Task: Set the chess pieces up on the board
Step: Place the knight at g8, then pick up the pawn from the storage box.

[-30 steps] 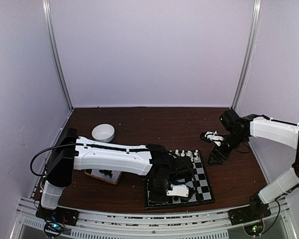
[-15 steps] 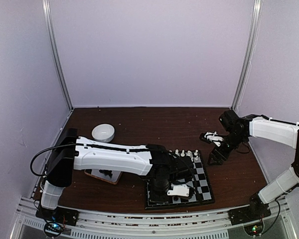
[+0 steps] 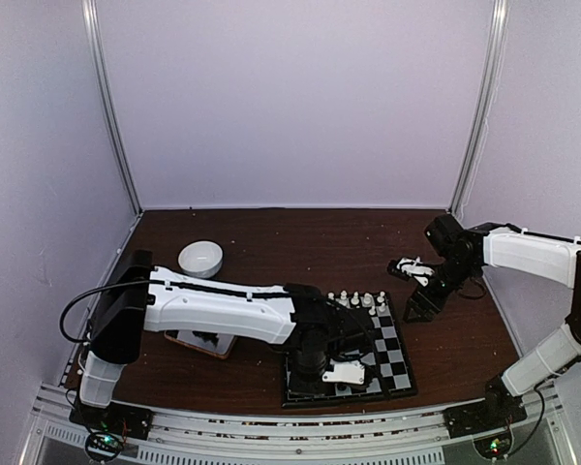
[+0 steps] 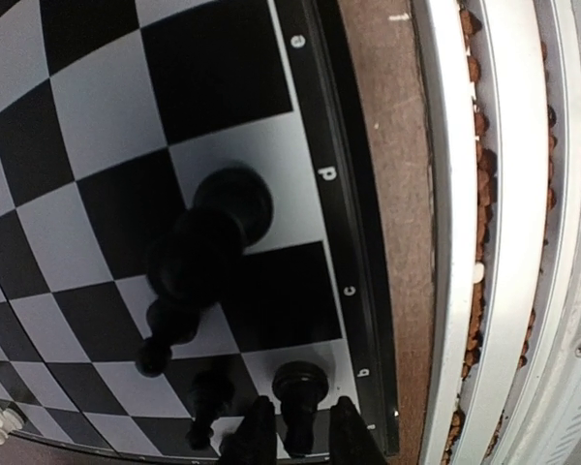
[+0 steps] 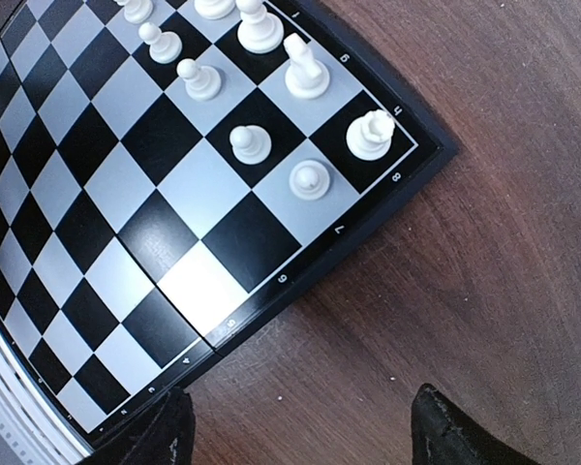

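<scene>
The board (image 3: pixel 397 360) is lying on my worktop (image 3: pixel 300 242); chess pieces (image 3: pixel 356 300) are standing along its far edge; a bowl (image 3: pixel 200 258) is sitting behind-left.

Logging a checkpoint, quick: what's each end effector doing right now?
Left end effector: opening around a black pawn.
Right end effector: open, holding nothing.

Glossy black chess pieces (image 4: pixel 208 254) catching light, smooth black-and-grey checked board (image 5: pixel 204 283) showing sheen, dark brown wood-grain tabletop (image 5: pixel 484 242) looking matt.
</scene>
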### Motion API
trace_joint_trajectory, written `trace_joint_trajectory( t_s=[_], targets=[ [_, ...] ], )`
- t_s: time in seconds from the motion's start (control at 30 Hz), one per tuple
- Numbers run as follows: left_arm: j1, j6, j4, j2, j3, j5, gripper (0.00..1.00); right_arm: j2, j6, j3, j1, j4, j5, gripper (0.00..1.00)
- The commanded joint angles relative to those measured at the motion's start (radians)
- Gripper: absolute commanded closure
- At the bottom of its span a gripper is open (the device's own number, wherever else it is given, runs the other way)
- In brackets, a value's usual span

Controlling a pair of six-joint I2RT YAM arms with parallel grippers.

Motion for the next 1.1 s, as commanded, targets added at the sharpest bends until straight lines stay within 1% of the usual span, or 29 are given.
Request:
trace_joint_trajectory(
  t_s=[0.0,0.2,0.27,0.33,0.43,0.53,0.6,0.67,0.73,0.83,0.9,0.97,1.07],
  targets=[
    [0.001,0.015,0.012,-0.086,-0.026,-0.037,0.80,0.003,-0.005,0.020,-0.002,-0.016,-0.011,0.23],
    [0.009,-0.042,0.016,-0.274,-0.025,-0.171,0.76,0.009,-0.006,0.020,-0.002,-0.019,-0.016,0.23],
    [0.034,-0.095,0.021,-0.338,-0.049,-0.205,0.74,0.011,-0.007,0.019,-0.003,-0.019,-0.017,0.23],
    [0.075,-0.169,0.043,-0.402,-0.112,-0.244,0.70,0.012,-0.007,0.020,-0.002,-0.020,-0.020,0.23],
    [0.180,-0.296,0.069,-0.492,-0.255,-0.260,0.63,0.011,-0.010,0.024,-0.002,-0.024,-0.034,0.23],
    [0.331,-0.424,0.078,-0.559,-0.399,-0.275,0.63,0.007,-0.009,0.026,-0.002,-0.027,-0.046,0.23],
    [0.424,-0.480,0.090,-0.600,-0.479,-0.246,0.67,0.005,-0.007,0.026,-0.002,-0.024,-0.050,0.23],
    [0.485,-0.494,0.131,-0.640,-0.549,-0.187,0.71,0.009,-0.008,0.029,-0.002,-0.022,-0.049,0.23],
    [0.524,-0.504,0.168,-0.659,-0.596,-0.147,0.74,0.016,-0.011,0.033,-0.002,-0.022,-0.045,0.23],
    [0.574,-0.518,0.197,-0.634,-0.628,-0.081,0.75,0.033,-0.013,0.039,0.002,-0.023,-0.034,0.24],
    [0.587,-0.515,0.221,-0.595,-0.642,-0.031,0.75,0.041,-0.017,0.040,0.004,-0.023,-0.027,0.24],
    [0.588,-0.515,0.239,-0.560,-0.639,-0.011,0.74,0.052,-0.019,0.040,0.006,-0.024,-0.025,0.24],
    [0.590,-0.519,0.250,-0.515,-0.631,-0.017,0.73,0.059,-0.021,0.041,0.007,-0.026,-0.025,0.24]
  ],
)
